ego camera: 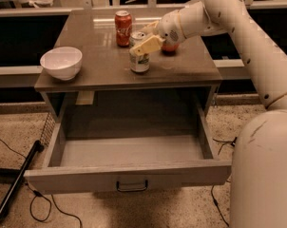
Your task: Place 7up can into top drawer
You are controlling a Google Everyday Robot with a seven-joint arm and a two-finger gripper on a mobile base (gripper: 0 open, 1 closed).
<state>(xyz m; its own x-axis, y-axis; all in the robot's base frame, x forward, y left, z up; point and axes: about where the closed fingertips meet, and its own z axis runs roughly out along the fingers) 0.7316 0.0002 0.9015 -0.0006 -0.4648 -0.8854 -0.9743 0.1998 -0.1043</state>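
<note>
**Claw at 7up can, drawer open**

The claw (140,39) sits at the top of the 7up can (139,63), which stands upright on the table (100,72) near 1 red Coca-Cola can (123,28). Whether the claw grips it cannot be told. The top drawer (129,175) is pulled out below.

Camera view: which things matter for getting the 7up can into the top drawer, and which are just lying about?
For the job: 7up can, on the tabletop; top drawer, pulled open; gripper, at the can.
Lying about: red cola can; white bowl; black pole on the floor.
</note>
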